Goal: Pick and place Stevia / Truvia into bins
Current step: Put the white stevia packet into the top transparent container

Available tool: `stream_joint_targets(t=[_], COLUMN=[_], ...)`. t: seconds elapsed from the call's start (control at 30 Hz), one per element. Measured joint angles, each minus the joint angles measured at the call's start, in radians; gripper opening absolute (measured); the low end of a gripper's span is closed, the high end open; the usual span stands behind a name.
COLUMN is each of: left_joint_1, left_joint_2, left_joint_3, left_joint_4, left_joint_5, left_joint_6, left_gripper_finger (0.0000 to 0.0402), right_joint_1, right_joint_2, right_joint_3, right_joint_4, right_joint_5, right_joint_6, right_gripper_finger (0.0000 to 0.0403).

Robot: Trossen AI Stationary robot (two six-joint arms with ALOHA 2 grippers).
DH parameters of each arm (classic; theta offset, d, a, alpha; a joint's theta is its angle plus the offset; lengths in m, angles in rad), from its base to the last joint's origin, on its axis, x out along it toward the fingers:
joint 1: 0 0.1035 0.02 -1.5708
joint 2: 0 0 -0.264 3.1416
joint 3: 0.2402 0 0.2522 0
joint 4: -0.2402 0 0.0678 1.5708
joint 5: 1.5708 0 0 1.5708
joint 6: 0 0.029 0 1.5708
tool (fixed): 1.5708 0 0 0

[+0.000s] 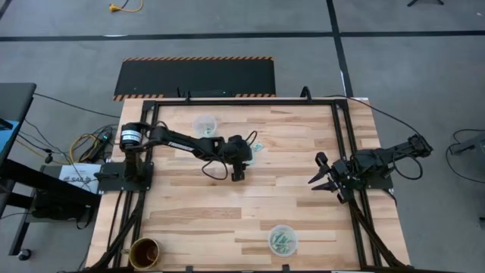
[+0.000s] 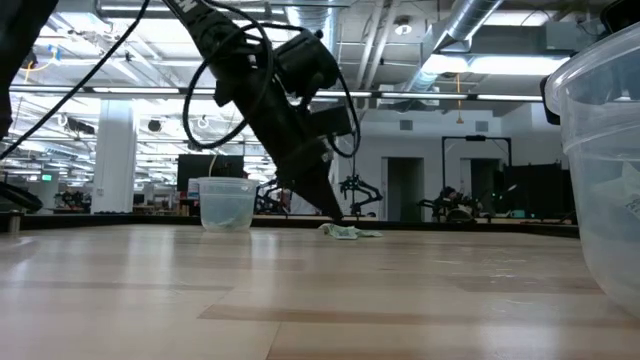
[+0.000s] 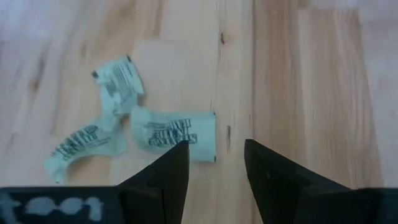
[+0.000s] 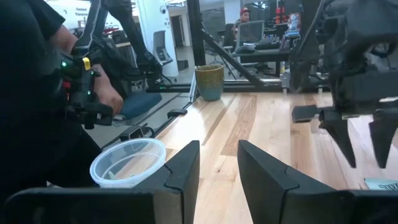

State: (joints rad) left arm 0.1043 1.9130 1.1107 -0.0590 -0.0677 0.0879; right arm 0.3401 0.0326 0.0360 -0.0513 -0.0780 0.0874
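Three pale green and white Stevia packets (image 3: 174,132) lie crumpled and flat on the wood, right of the table's middle toward the far edge (image 1: 258,147). My left gripper (image 3: 216,149) is open and points down just beside them (image 1: 238,174), with one fingertip at the nearest packet's edge. One clear cup (image 1: 204,123) stands near the far edge. The other clear cup (image 1: 283,240) stands near the near edge and holds several packets. My right gripper (image 1: 321,179) waits open by the table's right rail.
A brown, dark-rimmed cup (image 1: 144,252) stands at the near left corner. Black frame rails (image 1: 345,152) run along the table's sides. A person (image 4: 37,93) holding a controller stands beyond the near edge. Bare wood lies between the packets and both clear cups.
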Motion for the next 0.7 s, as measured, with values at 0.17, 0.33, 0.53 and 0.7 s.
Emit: stream_joint_targets(t=[0.17,0.33,0.53,0.7], left_joint_1=[0.000,0.000,0.000,-0.001], left_joint_2=[0.050,0.095,0.118,0.128], left_joint_3=[0.018,0.042,0.049,0.048], left_joint_4=[0.026,0.006,0.011,0.014], left_joint_5=[-0.009,-0.034,-0.042,0.004], left_joint_6=[-0.003,-0.027,-0.046,-0.058], left_gripper_finger=[0.0146,0.0146,0.0143,0.0105], right_joint_1=[0.000,0.000,0.000,0.000], right_joint_2=[0.000,0.005,0.007,0.007], right_joint_3=[0.000,0.000,0.000,0.000], right_joint_4=[0.000,0.000,0.000,0.000], right_joint_5=[0.000,0.000,0.000,0.000], right_joint_6=[0.000,0.000,0.000,0.000], right_gripper_finger=[0.0102,0.0102,0.0102,0.0102])
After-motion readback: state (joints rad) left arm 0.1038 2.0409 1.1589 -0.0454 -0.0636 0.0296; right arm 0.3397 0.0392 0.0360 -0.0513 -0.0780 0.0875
